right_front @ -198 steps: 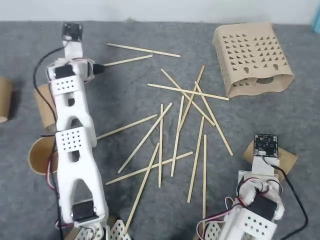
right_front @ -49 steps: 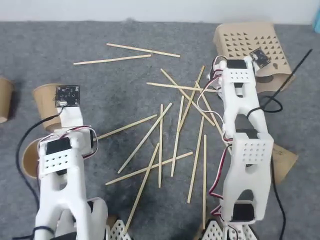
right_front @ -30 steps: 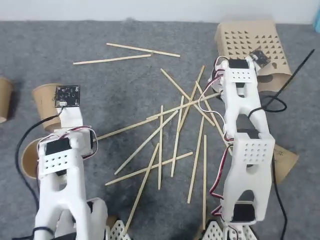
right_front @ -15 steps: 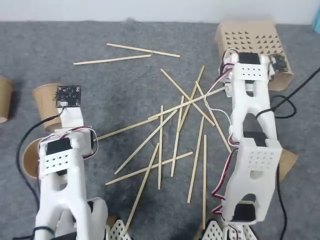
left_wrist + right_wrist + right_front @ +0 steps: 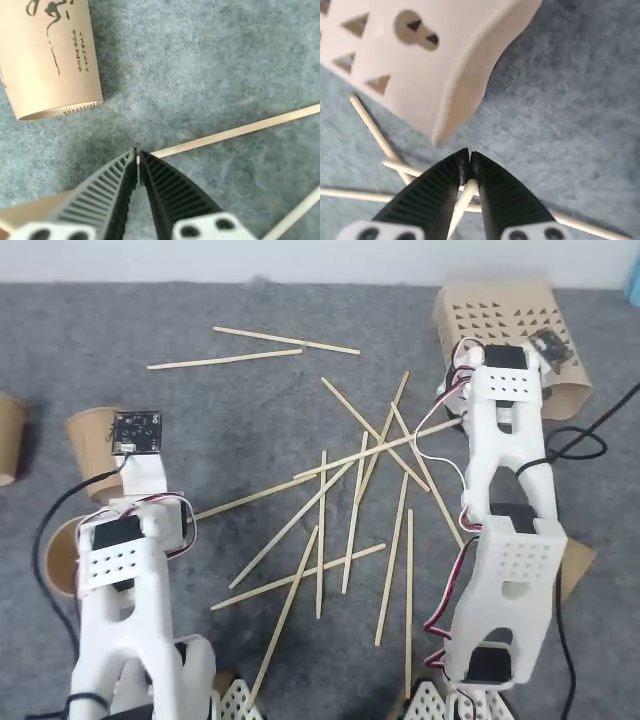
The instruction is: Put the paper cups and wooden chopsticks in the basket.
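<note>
Several wooden chopsticks (image 5: 325, 530) lie scattered across the grey mat. My right gripper (image 5: 469, 153) is shut on the end of one chopstick (image 5: 460, 197), which runs from the pile's middle toward the basket (image 5: 380, 450). Its tips sit close beside the wall of the tan perforated basket (image 5: 420, 60), which lies on its side at the far right (image 5: 500, 315). My left gripper (image 5: 137, 152) is shut with nothing in it, just above another chopstick (image 5: 225, 135) and near a paper cup lying on its side (image 5: 50, 55).
Paper cups lie at the left: one at the table's left edge (image 5: 8, 435), one by the left wrist (image 5: 88, 445), one beside the left arm (image 5: 55, 555). Another cup (image 5: 575, 560) lies partly under the right arm. Two chopsticks (image 5: 285, 340) lie at the back.
The right arm has shifted right along the basket, dragging its chopstick so that the far end swung toward me. The left arm has stayed still over the last second.
</note>
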Robot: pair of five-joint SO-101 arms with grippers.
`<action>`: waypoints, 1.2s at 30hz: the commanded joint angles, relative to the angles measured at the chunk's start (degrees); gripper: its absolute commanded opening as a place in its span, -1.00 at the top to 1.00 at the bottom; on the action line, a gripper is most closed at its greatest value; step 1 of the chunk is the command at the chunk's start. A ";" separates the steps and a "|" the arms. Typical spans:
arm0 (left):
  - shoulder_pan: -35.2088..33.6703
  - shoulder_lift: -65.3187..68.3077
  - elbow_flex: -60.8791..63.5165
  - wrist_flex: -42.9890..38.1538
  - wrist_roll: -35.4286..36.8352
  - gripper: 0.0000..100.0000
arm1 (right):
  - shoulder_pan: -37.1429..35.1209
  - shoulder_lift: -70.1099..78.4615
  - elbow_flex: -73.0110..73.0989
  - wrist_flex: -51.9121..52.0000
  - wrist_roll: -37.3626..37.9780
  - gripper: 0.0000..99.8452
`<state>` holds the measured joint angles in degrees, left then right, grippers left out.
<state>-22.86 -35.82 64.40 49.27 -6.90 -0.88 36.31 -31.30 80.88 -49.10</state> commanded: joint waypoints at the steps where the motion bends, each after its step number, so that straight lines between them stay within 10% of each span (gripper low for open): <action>1: 0.00 0.09 0.66 -0.26 -0.44 0.98 | -0.75 -2.59 -2.02 4.35 5.27 0.72; 7: 0.00 0.09 0.66 -0.26 -0.44 0.98 | -0.66 -2.59 -2.02 12.62 15.82 0.22; 16: 0.00 0.09 0.66 -0.26 -0.53 0.98 | -3.38 -4.70 -4.40 21.67 55.47 0.69; 22: 0.00 0.09 0.66 -0.26 -0.53 0.98 | -3.30 -7.43 -4.13 21.67 84.13 0.52; 36: 0.09 0.00 0.48 -0.53 -0.62 0.98 | -3.21 -27.21 38.33 7.69 103.12 0.53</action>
<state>-22.86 -35.82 64.40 49.27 -6.90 -3.87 19.78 -4.92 96.00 52.09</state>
